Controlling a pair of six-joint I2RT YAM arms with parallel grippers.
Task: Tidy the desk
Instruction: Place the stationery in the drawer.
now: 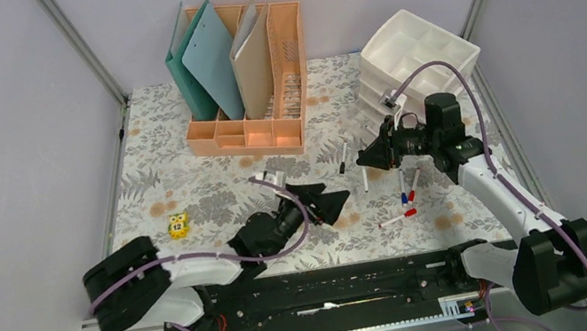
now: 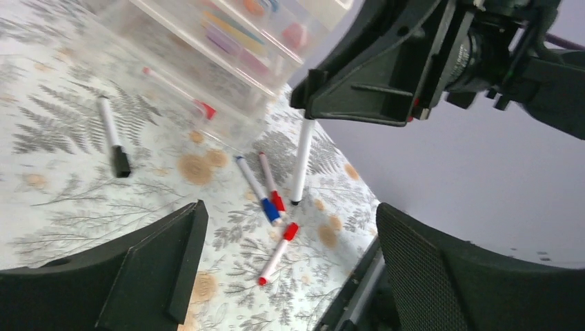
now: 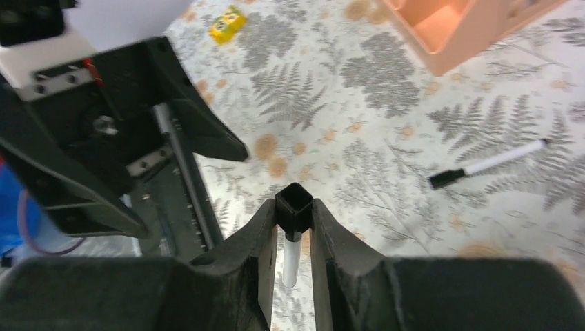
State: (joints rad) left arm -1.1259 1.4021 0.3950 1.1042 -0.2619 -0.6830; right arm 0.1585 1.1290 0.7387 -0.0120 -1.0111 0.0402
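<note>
The desk (image 1: 213, 192) carries a fern-and-flower cloth (image 2: 55, 186). My right gripper (image 1: 364, 159) hovers above its right half, shut on the black cap (image 3: 295, 209) of a white marker (image 2: 301, 155) that hangs upright with its tip well above the cloth. My left gripper (image 1: 334, 201) is just to its left, well above the desk, open and holding nothing. Between the left gripper's fingers (image 2: 159, 269) I see loose markers lying flat: a red-capped one (image 2: 276, 254), a blue-capped one (image 2: 255, 192) and another red one (image 2: 270, 183). A black-capped marker (image 1: 343, 157) lies farther back.
A peach file rack (image 1: 244, 133) with folders stands at the back centre. A white drawer unit (image 1: 405, 48) is at the back right, with one more marker (image 2: 176, 89) against it. A small yellow figure (image 1: 179, 226) sits at the left.
</note>
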